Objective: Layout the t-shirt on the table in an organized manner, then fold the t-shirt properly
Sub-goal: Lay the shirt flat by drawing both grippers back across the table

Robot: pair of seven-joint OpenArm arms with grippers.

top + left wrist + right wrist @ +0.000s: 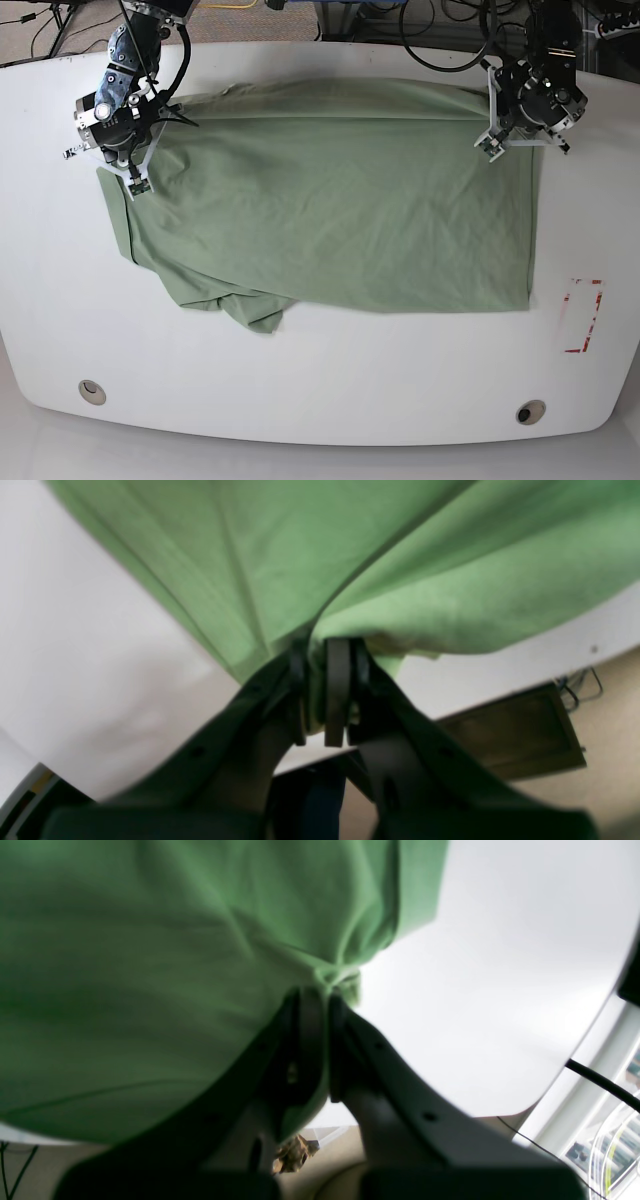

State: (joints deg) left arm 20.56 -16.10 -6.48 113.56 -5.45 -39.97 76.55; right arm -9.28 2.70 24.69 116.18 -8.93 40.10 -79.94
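Over the table [320, 400], both arms pinch the t-shirt [330, 200].

Base view: overhead, looking straight down on the whole table [320, 400]. Wrist views: close behind each clamp, facing green t-shirt [330, 200] cloth at 12 o'clock. All three share the cloth and tabletop.

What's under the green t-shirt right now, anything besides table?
Around the sage-green knit t-shirt only the white smooth tabletop shows. Its grommet holes and red-outlined mark lie outside the cloth. Whatever sits beneath the cloth itself is covered.
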